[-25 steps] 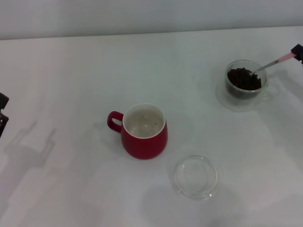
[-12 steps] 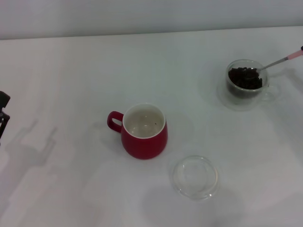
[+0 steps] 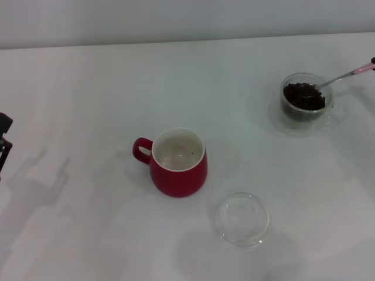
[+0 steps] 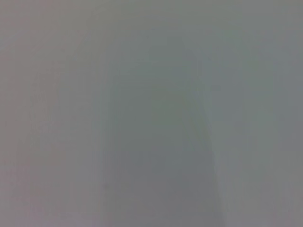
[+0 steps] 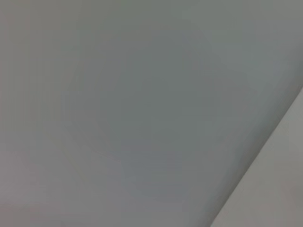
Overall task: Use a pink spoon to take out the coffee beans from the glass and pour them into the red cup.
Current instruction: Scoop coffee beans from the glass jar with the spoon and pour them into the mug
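Resting spoon-bowl on coffee beans, pink spoon.

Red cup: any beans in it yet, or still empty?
Empty as far as the head view shows: the red cup shows a bare white inside with a tiny dark speck. The coffee beans sit in the glass.

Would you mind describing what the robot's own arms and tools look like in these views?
Very little shows. At the head view's left edge, a black, angular piece of the left tool juts in. At the right edge, only a dark speck of the right tool appears. No cables or markings are visible.
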`<action>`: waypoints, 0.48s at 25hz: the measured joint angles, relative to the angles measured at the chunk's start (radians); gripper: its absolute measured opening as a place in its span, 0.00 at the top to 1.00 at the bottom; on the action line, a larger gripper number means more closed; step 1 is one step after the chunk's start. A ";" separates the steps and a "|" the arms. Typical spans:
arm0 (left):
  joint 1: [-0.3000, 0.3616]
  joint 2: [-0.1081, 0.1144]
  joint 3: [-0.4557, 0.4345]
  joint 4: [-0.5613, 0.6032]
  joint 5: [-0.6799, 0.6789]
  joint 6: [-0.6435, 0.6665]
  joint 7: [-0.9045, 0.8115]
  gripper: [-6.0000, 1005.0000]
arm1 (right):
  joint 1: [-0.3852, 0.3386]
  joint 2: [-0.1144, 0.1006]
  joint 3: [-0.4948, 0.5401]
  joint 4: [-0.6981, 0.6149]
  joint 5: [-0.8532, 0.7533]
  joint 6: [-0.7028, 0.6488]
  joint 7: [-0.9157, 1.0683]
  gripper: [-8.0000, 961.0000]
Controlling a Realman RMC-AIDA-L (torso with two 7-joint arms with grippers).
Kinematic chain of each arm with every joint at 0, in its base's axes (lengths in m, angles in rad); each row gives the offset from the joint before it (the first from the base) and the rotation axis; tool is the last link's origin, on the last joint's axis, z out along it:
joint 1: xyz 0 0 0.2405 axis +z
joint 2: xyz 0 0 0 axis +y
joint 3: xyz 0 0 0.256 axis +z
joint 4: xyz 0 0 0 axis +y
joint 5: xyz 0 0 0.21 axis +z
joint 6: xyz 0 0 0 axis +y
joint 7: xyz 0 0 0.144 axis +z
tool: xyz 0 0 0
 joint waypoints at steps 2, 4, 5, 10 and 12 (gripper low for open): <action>0.000 0.000 0.000 0.000 0.000 0.000 0.000 0.48 | 0.000 0.000 -0.003 0.000 0.000 0.016 0.003 0.84; 0.000 0.000 0.000 0.000 0.000 0.000 0.000 0.48 | 0.000 0.002 -0.006 0.000 0.000 0.037 0.005 0.84; 0.000 0.000 0.001 0.000 0.000 0.000 0.000 0.48 | 0.000 0.004 -0.007 0.000 0.000 0.046 0.005 0.84; 0.002 0.000 0.002 0.000 0.001 -0.003 0.000 0.48 | 0.000 0.016 -0.010 0.000 -0.001 0.084 0.006 0.84; 0.003 0.000 0.002 0.000 0.002 -0.005 0.000 0.48 | -0.002 0.021 -0.016 0.000 -0.001 0.088 0.006 0.84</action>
